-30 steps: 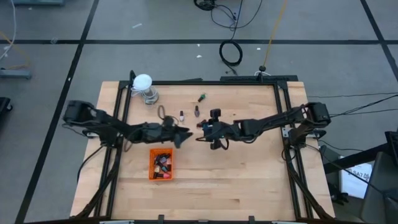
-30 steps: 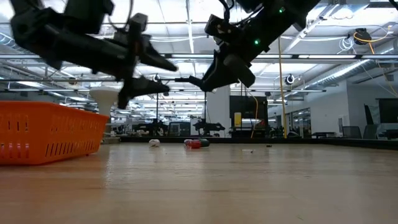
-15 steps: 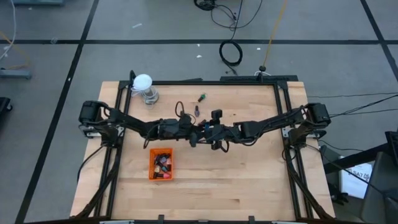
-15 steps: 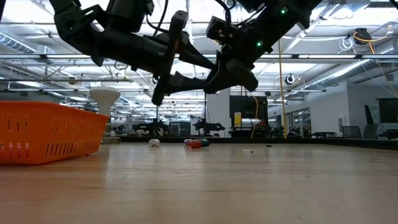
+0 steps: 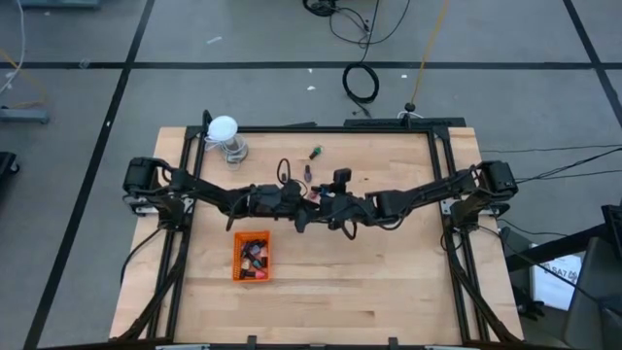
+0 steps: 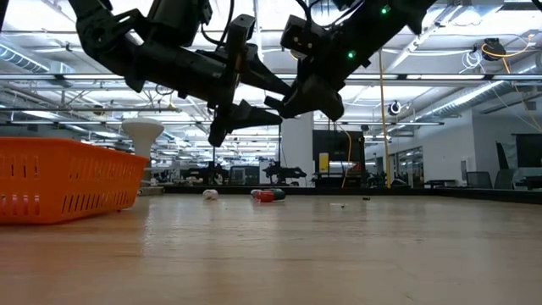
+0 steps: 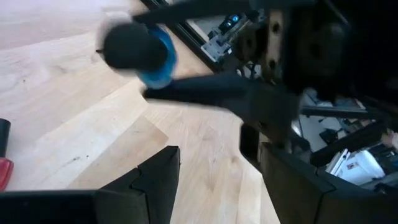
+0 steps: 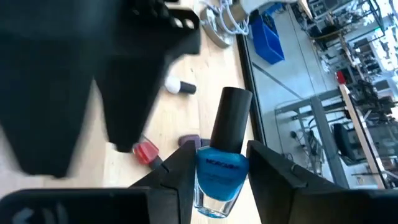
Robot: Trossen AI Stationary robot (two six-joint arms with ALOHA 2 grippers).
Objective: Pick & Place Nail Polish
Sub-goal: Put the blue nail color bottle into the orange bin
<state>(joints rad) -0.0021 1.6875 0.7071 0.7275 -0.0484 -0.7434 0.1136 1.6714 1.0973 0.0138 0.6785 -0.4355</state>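
Right wrist view: the right gripper (image 8: 219, 186) is pinching a glassy blue nail polish bottle (image 8: 221, 171), black cylindrical cap up.
Beside it, above the wooden table (image 5: 389, 282), the left gripper (image 7: 214, 180) is hovering, fingers spread; orange slotted tray (image 5: 253, 258) sitting nearby.

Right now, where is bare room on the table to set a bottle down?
Free: the bare wood right of the orange tray, toward the table's near right corner. Crowded: the middle, where the left hand and the right hand, holding a teal bottle, meet.
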